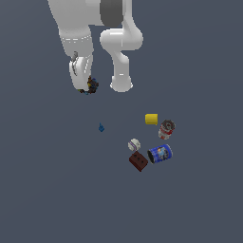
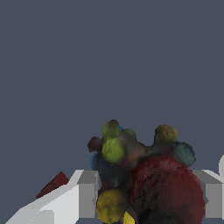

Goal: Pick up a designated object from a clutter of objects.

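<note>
A: Looking at the exterior view, where's the lump (image 1: 92, 85) relative to the gripper (image 1: 87, 88)?

B: Right at its tip. The gripper hangs up near the arm's base, and the dark speckled lump sits between its fingers, well apart from the clutter.

A: So the jaws are clamped on it?

B: I'd say so. In the wrist view the lump (image 2: 144, 175) fills the space between the two grey fingers (image 2: 86, 194), touching both, with its green, yellow and blue bumps sticking out past them.

A: And the rest?

B: Down toward the exterior view's lower right: cylinder (image 1: 151, 119), red-white can (image 1: 166, 128), ball (image 1: 134, 144), block (image 1: 138, 161) and blue can (image 1: 160, 153) bunched close. A tiny blue cone (image 1: 101, 127) lies alone between them and the gripper.

A: What does the coming move turn on, then?

B: My judgement: nothing sideways. The lump appears to be off the floor already, so it only needs the grip kept while the arm holds or rises. I can't tell a long axis; it looks roundish.
</note>
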